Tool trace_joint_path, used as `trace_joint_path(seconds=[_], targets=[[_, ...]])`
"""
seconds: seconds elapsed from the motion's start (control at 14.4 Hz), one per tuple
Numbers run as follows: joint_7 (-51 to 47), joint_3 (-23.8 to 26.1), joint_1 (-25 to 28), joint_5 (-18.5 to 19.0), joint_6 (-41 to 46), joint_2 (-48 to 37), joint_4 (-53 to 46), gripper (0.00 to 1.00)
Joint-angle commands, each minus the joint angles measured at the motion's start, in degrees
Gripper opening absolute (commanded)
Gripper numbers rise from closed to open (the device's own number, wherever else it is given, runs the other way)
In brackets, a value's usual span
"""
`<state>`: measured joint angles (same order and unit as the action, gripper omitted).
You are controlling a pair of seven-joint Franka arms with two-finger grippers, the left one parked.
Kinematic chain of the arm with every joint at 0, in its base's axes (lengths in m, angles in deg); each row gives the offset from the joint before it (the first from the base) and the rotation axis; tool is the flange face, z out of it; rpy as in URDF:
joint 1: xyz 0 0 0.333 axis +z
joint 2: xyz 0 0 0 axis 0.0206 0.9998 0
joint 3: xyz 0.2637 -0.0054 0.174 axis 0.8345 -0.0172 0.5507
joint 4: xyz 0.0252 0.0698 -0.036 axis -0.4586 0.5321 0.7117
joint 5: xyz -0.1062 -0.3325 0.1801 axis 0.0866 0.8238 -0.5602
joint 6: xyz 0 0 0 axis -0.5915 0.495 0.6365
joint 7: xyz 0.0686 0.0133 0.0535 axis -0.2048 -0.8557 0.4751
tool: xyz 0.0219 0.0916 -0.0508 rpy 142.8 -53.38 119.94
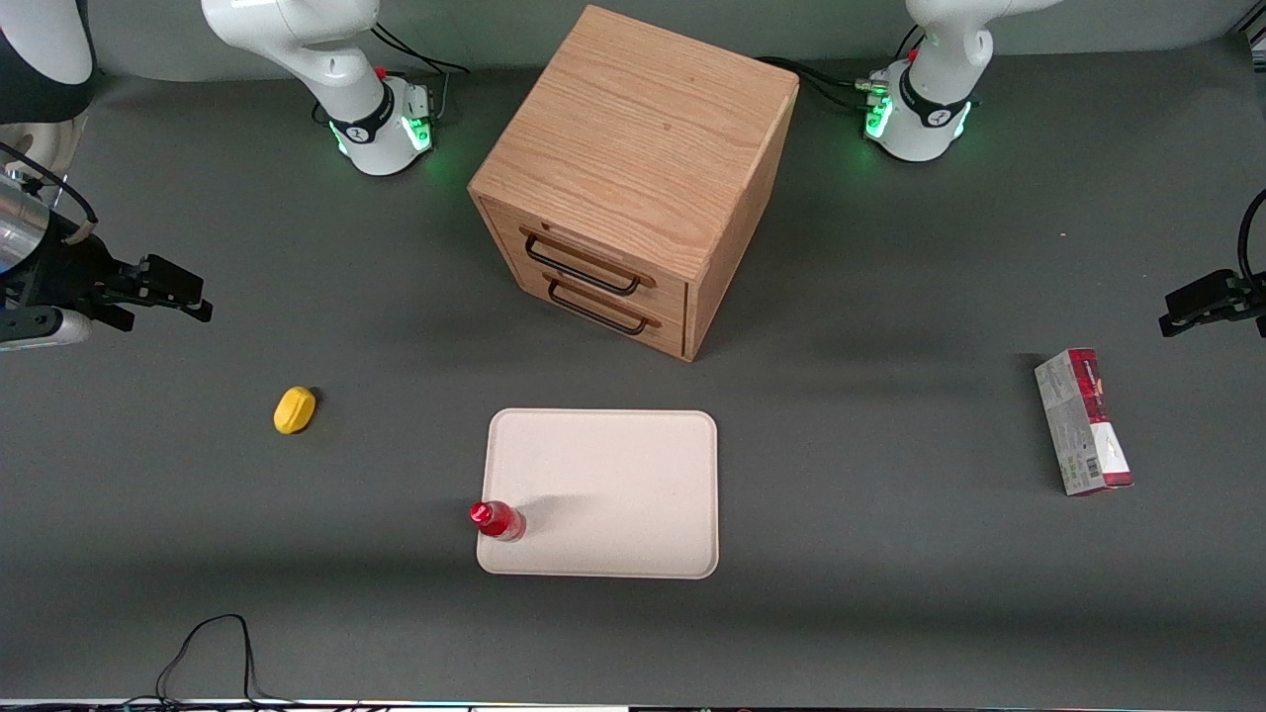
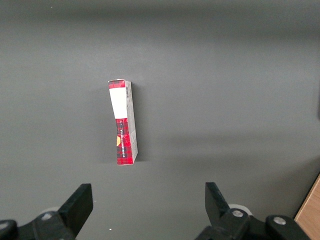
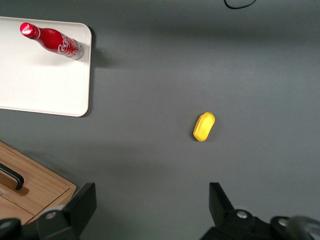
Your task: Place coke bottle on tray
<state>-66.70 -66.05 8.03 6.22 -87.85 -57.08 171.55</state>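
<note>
Small slim red coke bottle point(image 1: 497, 520) stands upright on the large flat cream tray point(image 1: 613, 485) right at its rim corner, black two-finger gripper point(image 1: 183, 294) spread empty well apart toward the working arm's end, so any nudge could tip it onto the grey counter point(image 1: 870, 554).
</note>
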Motion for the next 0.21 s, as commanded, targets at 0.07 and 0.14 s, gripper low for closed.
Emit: trace_joint_path(seconds=[0.07,0.14], targets=[[-0.7,-0.7,-0.1,-1.1,0.7,-1.6,0.8,1.00],[-1.5,-0.7,-0.2,-0.8,0.7,-1.6,0.8,1.00]])
